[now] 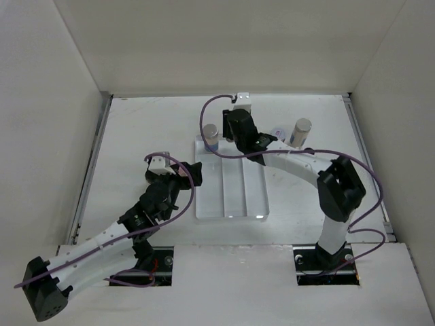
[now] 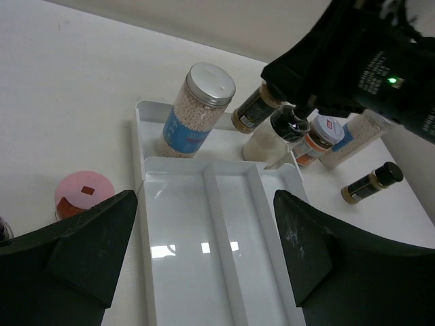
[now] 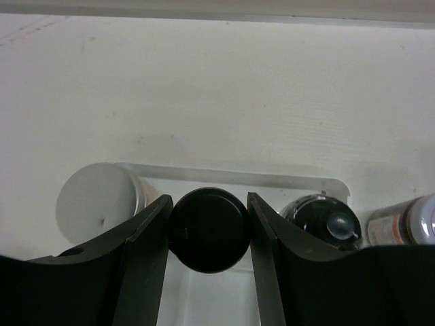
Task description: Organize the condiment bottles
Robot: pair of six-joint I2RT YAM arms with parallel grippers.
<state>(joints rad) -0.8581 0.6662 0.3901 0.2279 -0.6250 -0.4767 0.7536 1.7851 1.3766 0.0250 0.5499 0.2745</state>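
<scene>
My right gripper [image 3: 208, 227] is shut on the black cap of a dark-capped bottle [image 2: 251, 109] at the far end of the white tray [image 2: 146, 238]; it shows in the top view [image 1: 246, 140]. A grey-capped, blue-labelled jar [image 2: 194, 112] stands in the tray's far compartment to its left [image 1: 211, 136]. A white bottle with a black cap [image 2: 285, 129] stands to its right. My left gripper [image 2: 204, 204] is open and empty at the tray's left edge. A pink-lidded jar [image 2: 85, 193] stands left of the tray.
Right of the tray are an orange jar with a white lid [image 2: 318, 139], another blue-labelled jar [image 1: 299, 131] and a small dark-capped bottle [image 2: 370, 183] standing upright. The tray's long compartments [image 1: 231, 187] hold nothing. White walls enclose the table.
</scene>
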